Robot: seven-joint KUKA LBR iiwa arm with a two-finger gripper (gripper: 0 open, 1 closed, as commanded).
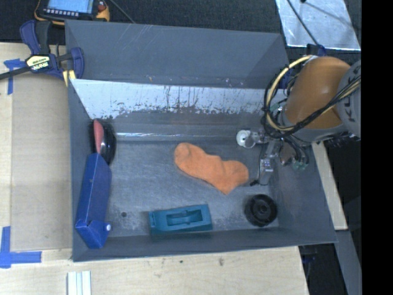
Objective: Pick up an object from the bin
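My gripper (264, 172) hangs at the right side of the bin, its tip just off the right end of a crumpled orange cloth (212, 168) that lies in the middle of the floor. Nothing shows between the fingers. A small black round thing (261, 209) sits right below the gripper, near the front right corner.
A teal rectangular object (180, 219) lies along the front wall. A long blue box (93, 199) leans against the left wall, with a black and red object (102, 140) just behind it. The arm's orange cover and cables hang over the bin's right rim.
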